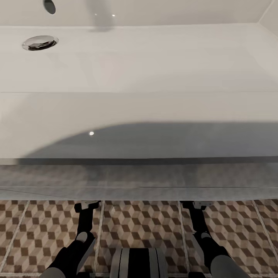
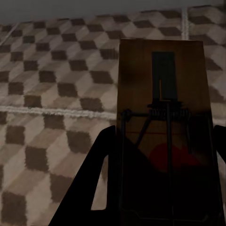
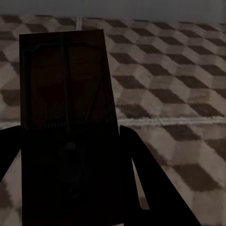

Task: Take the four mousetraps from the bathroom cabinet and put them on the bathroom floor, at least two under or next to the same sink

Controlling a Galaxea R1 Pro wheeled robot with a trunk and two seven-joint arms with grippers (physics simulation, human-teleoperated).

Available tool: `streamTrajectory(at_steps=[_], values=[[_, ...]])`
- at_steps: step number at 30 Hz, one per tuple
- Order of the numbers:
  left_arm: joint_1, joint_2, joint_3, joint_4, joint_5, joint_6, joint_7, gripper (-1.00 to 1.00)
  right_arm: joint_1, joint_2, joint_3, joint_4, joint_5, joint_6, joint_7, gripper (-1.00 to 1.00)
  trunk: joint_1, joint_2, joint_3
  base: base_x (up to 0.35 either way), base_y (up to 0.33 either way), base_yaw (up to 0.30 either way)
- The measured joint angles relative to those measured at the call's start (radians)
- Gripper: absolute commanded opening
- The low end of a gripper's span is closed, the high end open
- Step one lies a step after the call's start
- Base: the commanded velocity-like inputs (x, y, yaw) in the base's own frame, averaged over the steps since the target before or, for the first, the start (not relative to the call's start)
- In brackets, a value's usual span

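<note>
Head view: both arms are reaching under the white sink, each gripper clenching a mousetrap above the cube-patterned floor.

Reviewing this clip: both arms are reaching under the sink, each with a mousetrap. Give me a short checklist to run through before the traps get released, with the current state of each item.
1. Left gripper holds a mousetrap: ok, the board sits between the fingers.
2. Right gripper holds a second mousetrap: ok, though the picture is dark.
3. Both arms are under the white sink: ok, in the head view they pass beneath its front edge.
4. Cube-pattern floor tiles lie below both traps: ok.
5. Traps are low enough to release: cannot tell, height over the tiles is not readable.
6. The other two mousetraps are already on this floor: cannot tell.
</note>
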State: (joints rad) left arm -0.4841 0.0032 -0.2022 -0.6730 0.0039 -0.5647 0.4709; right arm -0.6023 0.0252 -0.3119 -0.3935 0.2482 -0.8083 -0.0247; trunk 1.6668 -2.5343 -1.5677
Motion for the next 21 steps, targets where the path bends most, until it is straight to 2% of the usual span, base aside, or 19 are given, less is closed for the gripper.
streamTrajectory(at_steps=[2, 5, 21], values=[[0.0, 0.0, 0.001, 0.0, -0.03, -0.001, 0.017, -1.0, 0.0, 0.0, 0.001, 0.002, 0.0, 0.0, 0.0, -1.0, 0.0, 0.0, 0.0, 0.0, 0.0, 0.0], [0.0, 0.001, 0.003, 0.001, -0.043, -0.001, 0.022, -1.0, 0.0, 0.0, 0.001, 0.004, -0.001, 0.0, 0.0, -1.0, 0.0, 0.0, 0.0, 0.0, 0.0, 0.0], [0.0, 0.002, 0.006, 0.022, -0.051, -0.004, 0.024, -1.0, 0.0, 0.0, 0.0, 0.01, -0.003, -0.003, 0.0, -1.0, 0.0, 0.0, 0.0, 0.0, 0.0, 0.0]])
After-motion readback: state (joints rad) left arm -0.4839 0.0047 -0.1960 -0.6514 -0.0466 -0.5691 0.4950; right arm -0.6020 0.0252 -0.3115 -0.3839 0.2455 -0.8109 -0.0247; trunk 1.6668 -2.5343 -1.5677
